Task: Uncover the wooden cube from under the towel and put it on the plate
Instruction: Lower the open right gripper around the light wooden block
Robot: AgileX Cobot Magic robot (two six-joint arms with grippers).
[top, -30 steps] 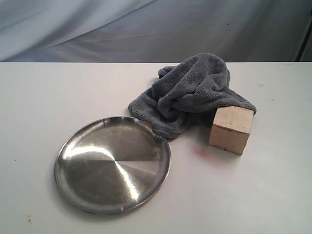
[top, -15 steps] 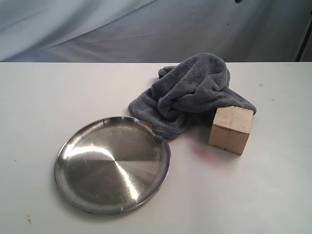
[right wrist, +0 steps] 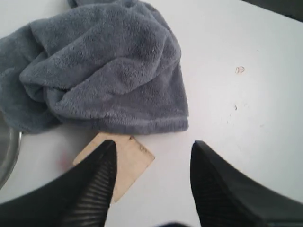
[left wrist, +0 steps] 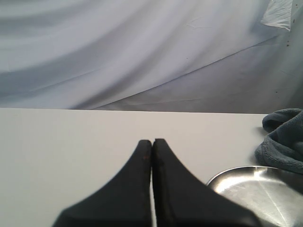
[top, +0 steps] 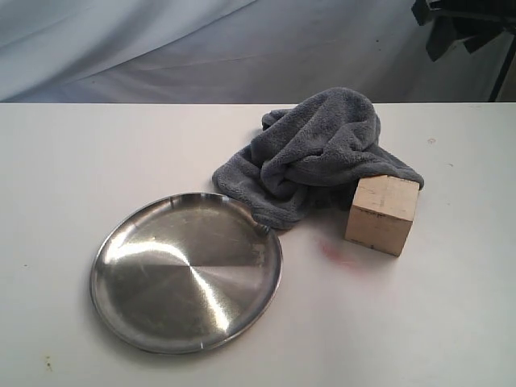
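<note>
Since the cube [top: 382, 214] sits bare on the surface [top: 64, 161] with only the towel [top: 318, 149] hem lapping its back top edge, uncovering looks basically done and the pick is next. Exterior view: cube is at 4 o'clock of the towel heap, touching it, and at 2 o'clock of the plate [top: 185, 274], apart from it; plate is empty. Right gripper [right wrist: 152, 144] is part shut, jaws about half open with nothing in them, hanging above the cube and looking down. The cube lies mostly under one finger [right wrist: 94, 189] rather than centred in the gap, so my read is a sideways shift toward that finger before dropping. Right arm [top: 459, 24] shows only as a dark bit at the 1 o'clock corner of the exterior view, high up. Left gripper [left wrist: 152, 142] is clenched on nothing, low over the surface on the plate's side; the right is clearly the nearer one for the cube. Cube has no long axis, all sides equal, so only its turn matters. In the exterior view the broad face points roughly 6–7 o'clock and the narrow face about 4 o'clock. In the right wrist view a corner pokes into the gap, so the faces sit skew to the jaws. Likely needs a wrist twist to square up, and the towel hem could get pinched.
</note>
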